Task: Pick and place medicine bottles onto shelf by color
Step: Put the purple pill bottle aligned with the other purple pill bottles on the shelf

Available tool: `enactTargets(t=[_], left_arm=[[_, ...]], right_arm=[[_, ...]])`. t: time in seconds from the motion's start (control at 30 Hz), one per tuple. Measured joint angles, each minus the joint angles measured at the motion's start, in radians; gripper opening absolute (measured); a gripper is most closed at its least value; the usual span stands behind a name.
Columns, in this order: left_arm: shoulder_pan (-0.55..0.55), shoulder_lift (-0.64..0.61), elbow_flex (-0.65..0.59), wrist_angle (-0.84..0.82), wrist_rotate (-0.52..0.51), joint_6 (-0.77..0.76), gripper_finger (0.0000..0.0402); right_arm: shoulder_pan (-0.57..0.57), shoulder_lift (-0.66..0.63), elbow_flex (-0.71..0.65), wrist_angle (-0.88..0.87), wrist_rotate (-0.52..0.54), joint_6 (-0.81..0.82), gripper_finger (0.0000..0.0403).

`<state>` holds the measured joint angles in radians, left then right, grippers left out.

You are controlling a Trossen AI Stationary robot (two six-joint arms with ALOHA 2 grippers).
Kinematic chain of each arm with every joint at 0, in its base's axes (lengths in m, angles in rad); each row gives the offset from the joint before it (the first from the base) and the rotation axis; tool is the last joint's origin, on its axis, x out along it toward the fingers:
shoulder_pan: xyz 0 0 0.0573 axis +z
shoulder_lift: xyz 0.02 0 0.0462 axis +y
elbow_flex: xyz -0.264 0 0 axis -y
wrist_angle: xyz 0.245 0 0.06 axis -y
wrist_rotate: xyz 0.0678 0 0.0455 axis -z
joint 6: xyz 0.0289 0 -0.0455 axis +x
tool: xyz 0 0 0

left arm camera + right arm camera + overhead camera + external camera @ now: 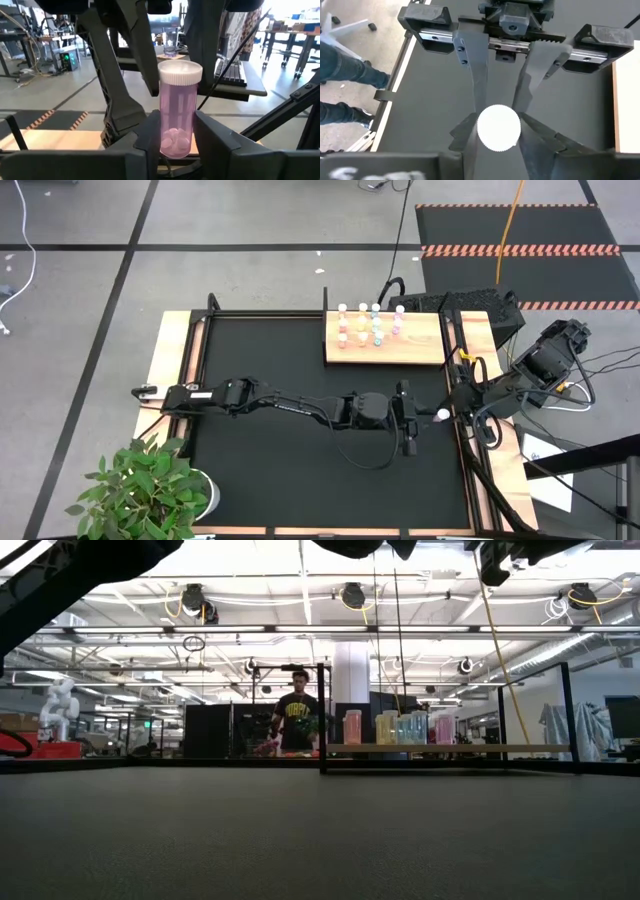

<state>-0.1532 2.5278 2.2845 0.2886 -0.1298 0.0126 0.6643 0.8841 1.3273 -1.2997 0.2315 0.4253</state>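
A lilac medicine bottle (pixel 176 117) with a white cap (pixel 499 127) hangs upright above the right part of the black mat (pixel 300 470). Both grippers are shut on it. My left gripper (pixel 177 150) reaches in from the table's left, and my right gripper (pixel 499 140) comes down from the right. The wooden shelf (pixel 420 345) lies at the mat's far right corner. Several small bottles (pixel 368 325) stand on it in rows on their bases. My left gripper pinches the bottle's lower body (pixel 162 142) between its two fingers, which come level from the table's left. The bottle stands upright in the hold, lifted clear of the mat. My right gripper has its two fingers on opposite sides of the white cap (pixel 482 131), slanting down from the table's right. The cap's top stays uncovered between them.
A potted plant (pixel 150 490) stands at the near left corner. A wooden frame (pixel 172 370) edges the mat. Papers (pixel 548 455) lie beyond the right edge. In the low view a person (pixel 297 720) stands in the room far behind the table.
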Motion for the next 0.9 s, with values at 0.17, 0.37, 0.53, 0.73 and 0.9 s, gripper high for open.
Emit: enactTargets(t=[0.17,0.37,0.53,0.73,0.9], left_arm=[[0.000,0.000,0.000,0.000,0.000,-0.099,0.0159],[0.019,-0.114,-0.002,-0.396,0.009,-0.168,0.0250],[0.074,-0.312,0.002,-0.936,-0.003,-0.090,0.0316],[0.197,-0.495,0.000,-1.277,-0.076,-0.086,0.0331],[0.311,-0.580,0.000,-1.408,-0.107,-0.067,0.0300]], right_arm=[[0.000,0.000,0.000,-0.005,0.000,0.007,0.0105],[-0.019,0.000,0.000,0.002,0.131,-0.011,0.0129],[-0.109,0.000,-0.025,0.084,0.291,-0.086,0.0119],[-0.378,-0.004,-0.207,0.342,0.333,-0.246,0.0118],[-0.707,0.005,-0.380,0.604,0.174,-0.313,0.0123]])
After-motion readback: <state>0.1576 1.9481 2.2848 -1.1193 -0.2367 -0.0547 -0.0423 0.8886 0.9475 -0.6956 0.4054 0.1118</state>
